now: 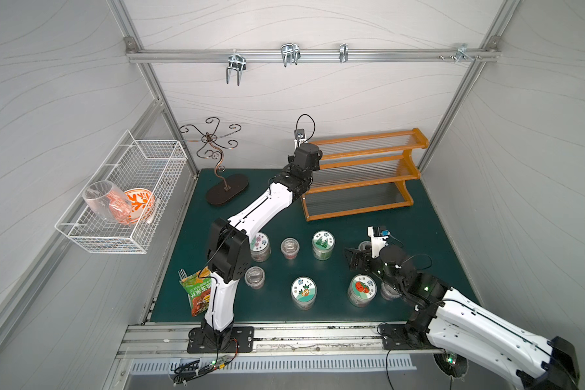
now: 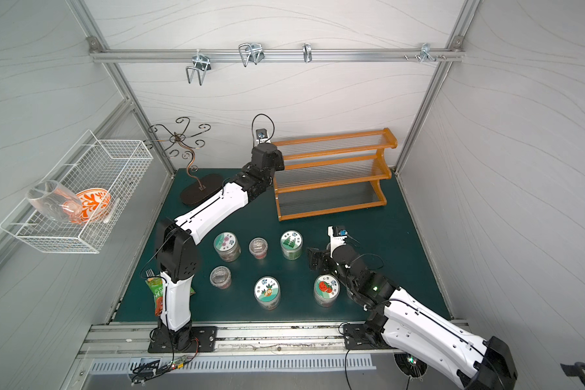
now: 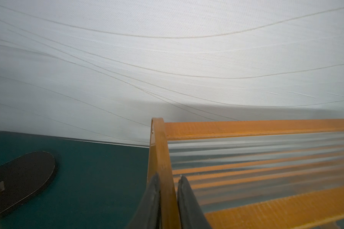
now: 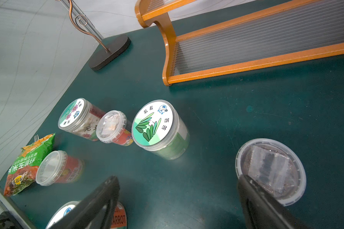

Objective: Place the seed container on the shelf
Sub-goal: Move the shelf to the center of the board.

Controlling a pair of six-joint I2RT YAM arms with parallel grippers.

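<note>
1 clear-lidded seed container (image 4: 270, 164) just beside wide-open right gripper (image 4: 178, 179), the nearer one | left gripper (image 3: 169, 176) clamped on shelf (image 3: 160, 148) end panel

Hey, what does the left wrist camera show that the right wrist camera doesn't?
Only left wrist: the left pincer clamped on an end panel of the shelf. Only right wrist: the open right pincer, seed containers standing on the green mat, a snack bag. Both: the shelf, the stand's dark base, the mat.
</note>
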